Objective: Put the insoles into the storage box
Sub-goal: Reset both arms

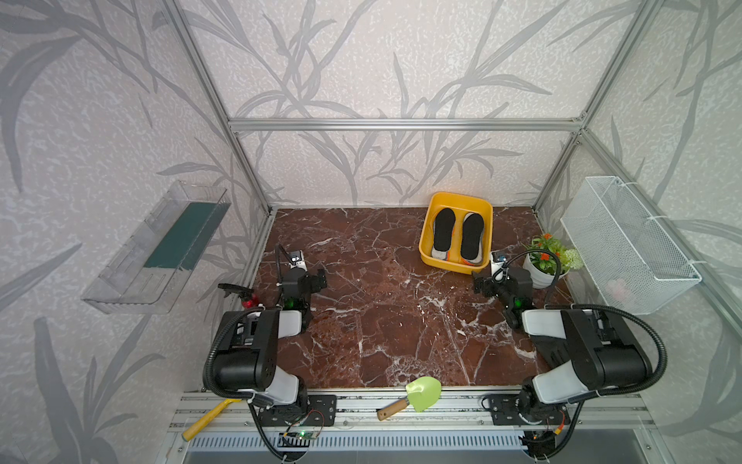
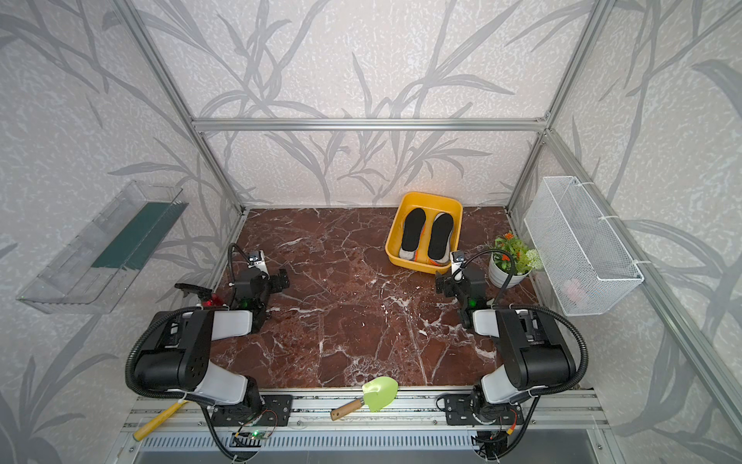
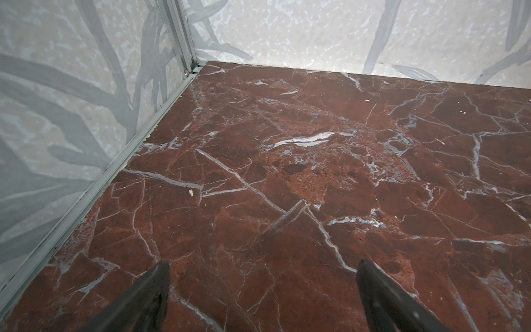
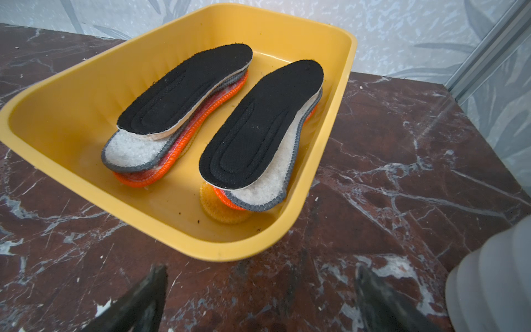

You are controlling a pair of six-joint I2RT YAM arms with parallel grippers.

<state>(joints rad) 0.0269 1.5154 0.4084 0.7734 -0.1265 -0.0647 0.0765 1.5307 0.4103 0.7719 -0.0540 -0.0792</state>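
Two black-topped stacks of insoles (image 4: 184,89) lie in one storage box (image 4: 71,120).

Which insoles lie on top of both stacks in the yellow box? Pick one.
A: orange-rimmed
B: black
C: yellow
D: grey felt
B: the black insoles cap both stacks in the box, with the grey insoles peeking out beneath them.
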